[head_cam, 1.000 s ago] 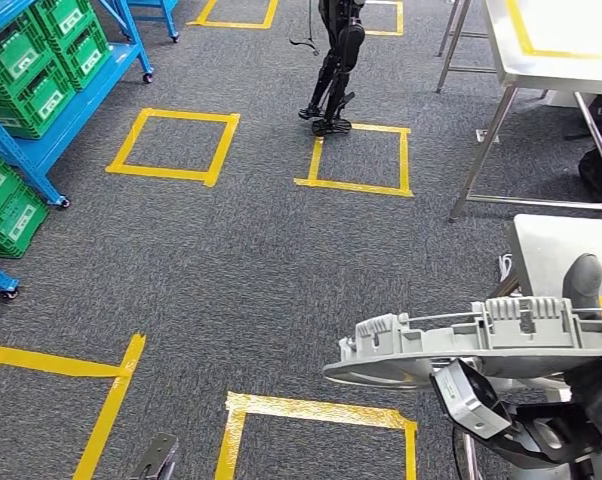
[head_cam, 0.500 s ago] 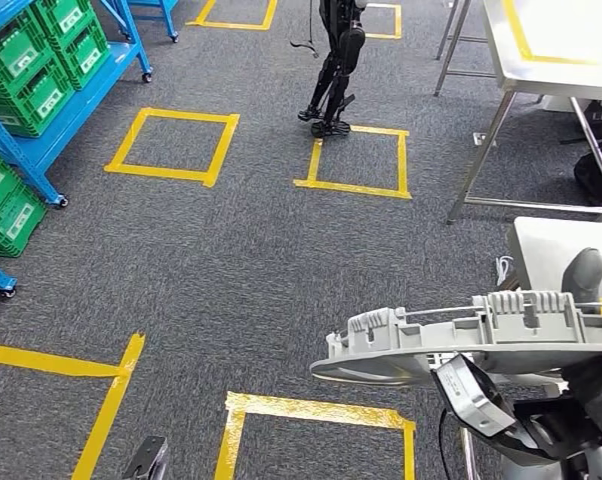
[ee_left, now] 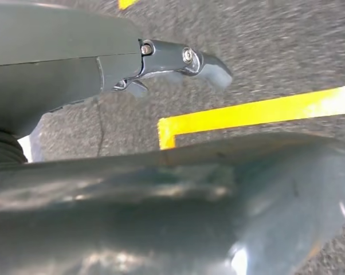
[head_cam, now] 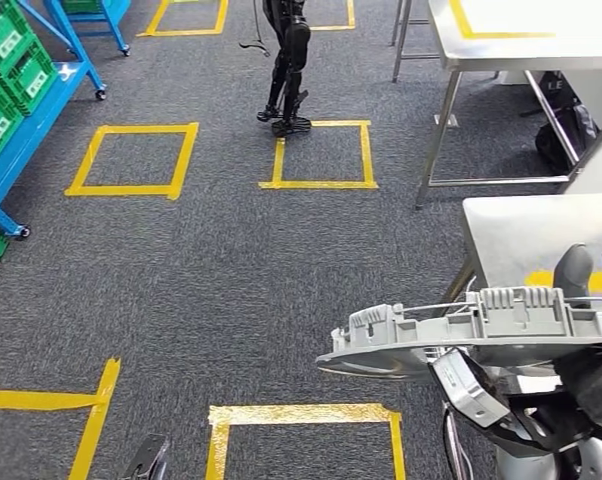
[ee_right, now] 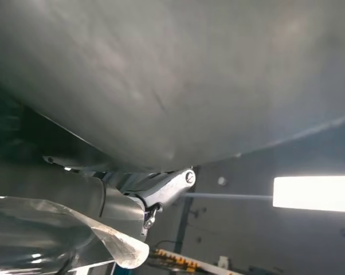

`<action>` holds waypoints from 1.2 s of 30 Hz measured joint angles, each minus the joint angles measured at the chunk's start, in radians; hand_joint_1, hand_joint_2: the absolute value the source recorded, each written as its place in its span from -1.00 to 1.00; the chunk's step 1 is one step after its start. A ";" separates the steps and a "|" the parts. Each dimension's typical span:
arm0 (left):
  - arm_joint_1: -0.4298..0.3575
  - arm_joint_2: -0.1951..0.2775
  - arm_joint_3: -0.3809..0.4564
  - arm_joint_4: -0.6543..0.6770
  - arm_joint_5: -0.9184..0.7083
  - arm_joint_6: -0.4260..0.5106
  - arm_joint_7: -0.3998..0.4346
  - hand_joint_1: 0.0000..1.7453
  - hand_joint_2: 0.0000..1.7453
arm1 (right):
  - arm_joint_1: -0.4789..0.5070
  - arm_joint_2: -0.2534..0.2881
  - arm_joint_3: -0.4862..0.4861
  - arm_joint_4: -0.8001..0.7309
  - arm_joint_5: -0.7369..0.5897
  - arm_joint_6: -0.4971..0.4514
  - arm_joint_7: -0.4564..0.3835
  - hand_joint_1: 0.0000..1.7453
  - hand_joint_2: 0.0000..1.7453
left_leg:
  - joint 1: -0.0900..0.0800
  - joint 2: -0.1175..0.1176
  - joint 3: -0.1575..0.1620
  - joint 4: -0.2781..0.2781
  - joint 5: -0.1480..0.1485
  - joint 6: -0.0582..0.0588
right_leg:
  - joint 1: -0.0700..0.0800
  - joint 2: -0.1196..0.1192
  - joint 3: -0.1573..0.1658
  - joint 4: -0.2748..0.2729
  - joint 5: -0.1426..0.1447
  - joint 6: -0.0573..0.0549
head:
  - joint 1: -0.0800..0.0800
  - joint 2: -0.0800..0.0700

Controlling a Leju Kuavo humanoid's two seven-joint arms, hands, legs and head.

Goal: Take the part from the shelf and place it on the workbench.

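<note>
1. The part (head_cam: 479, 335), a long grey plastic moulding with ribs and clips on top, is off the shelf and carried in my right hand (head_cam: 577, 290) at the lower right of the head view. My thumb shows above its right end; the fingers below it are hidden, but I judge the hand closed on the part.
2. Its long axis runs left to right across my front, nearly level. The free end sticks out over the carpet and a yellow tape square (head_cam: 302, 415).
3. Key relation: the near bench (head_cam: 524, 235) lies just beyond and right of the part's held end. The move ahead needs the part carried forward and right, so its length comes over the bench top.
4. The right arm is nearer (and already loaded). My left hand (ee_left: 179, 57) hangs low over carpet and yellow tape; one finger shows straight, holding nothing. Whether the hand is spread or curled, I cannot tell.
5. Writing: green crates (head_cam: 11, 60) on the blue shelf (head_cam: 26, 130) carry white labels, too small to read. A dark bag under the far bench shows letters, "LE".
</note>
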 joint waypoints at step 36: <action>0.025 0.000 0.063 0.000 0.067 -0.009 0.037 -1.00 -1.00 | 0.039 0.008 -0.010 0.012 0.000 0.000 0.047 1.00 1.00 | 0.000 -0.028 -0.082 0.076 0.052 0.002 | 0.007 0.069 0.035 -0.040 0.012 -0.010 | 0.002 0.000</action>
